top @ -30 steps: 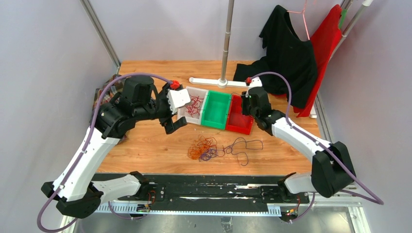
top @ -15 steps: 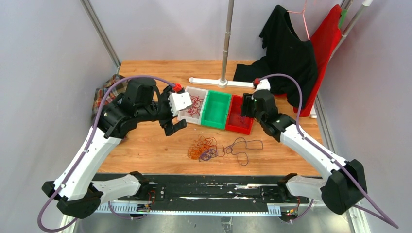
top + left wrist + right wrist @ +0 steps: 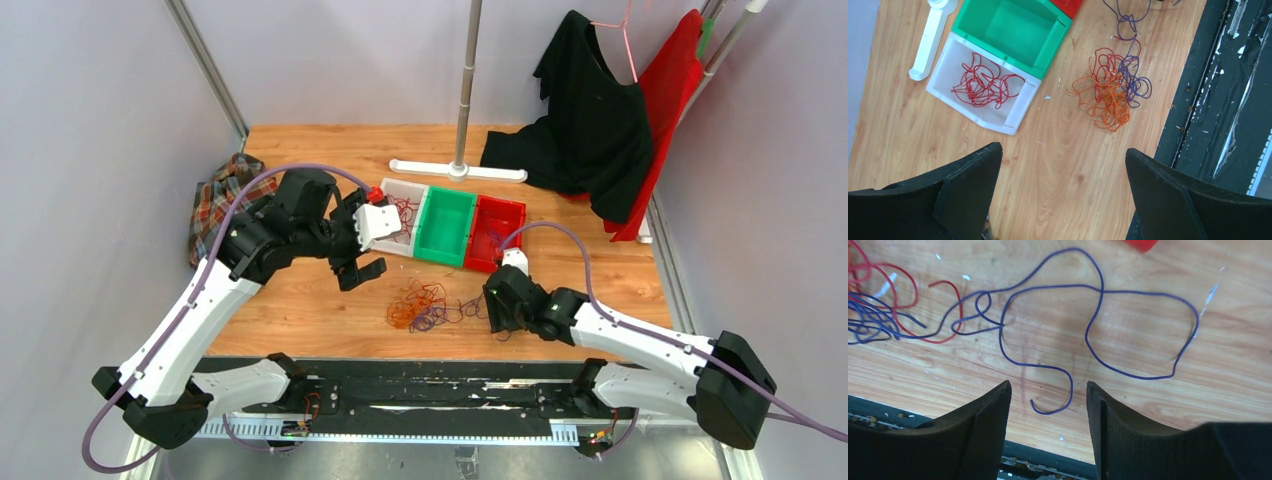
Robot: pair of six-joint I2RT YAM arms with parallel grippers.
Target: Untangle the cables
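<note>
Two pincers are in view. The left pincer (image 3: pixel 362 240) hangs above the table with its jaws spread wide and nothing between them. The right pincer (image 3: pixel 492 306) sits low over the wood, its jaws also apart. Between the two lies one clump of cables (image 3: pixel 418 305) in orange, purple and red, nearer the right pincer than the left. From the left wrist the clump (image 3: pixel 1110 90) lies ahead and toward the right-hand finger. One long purple wire (image 3: pixel 1098 315) trails out of the clump in wide loops toward the right pincer (image 3: pixel 1048 387), and its curled free end lies on the wood in the gap between the fingers, unpinched. Nearer the clump a red strand (image 3: pixel 955 295) crosses the purple wire. Three bins stand in a row beyond both pincers. The white bin (image 3: pixel 1013 117), just beside the left pincer (image 3: pixel 1063 150), holds a bundle of red wires (image 3: pixel 983 85). Then come the green bin (image 3: pixel 1018 30) and the red bin (image 3: pixel 495 266). Farther off are a white pole base (image 3: pixel 458 170), a plaid cloth (image 3: pixel 215 195), a black garment (image 3: pixel 590 120) and a red garment (image 3: pixel 670 100).
</note>
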